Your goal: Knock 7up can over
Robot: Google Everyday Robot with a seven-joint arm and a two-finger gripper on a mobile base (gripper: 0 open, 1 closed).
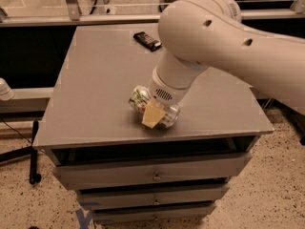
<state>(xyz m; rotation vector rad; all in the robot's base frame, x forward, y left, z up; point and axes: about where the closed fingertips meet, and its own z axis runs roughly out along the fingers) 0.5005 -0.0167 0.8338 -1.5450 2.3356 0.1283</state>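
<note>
The 7up can, silver-white with green print, lies tilted on its side on the grey cabinet top, near the front edge and a little right of the middle. My gripper comes down from the big white arm and sits right over the can's middle, touching it. The can's middle is mostly hidden behind the gripper.
A small black wrapped bar lies at the back of the top. The cabinet has drawers below the front edge. A rail with glass runs behind the cabinet. A black stand base is on the floor to the left.
</note>
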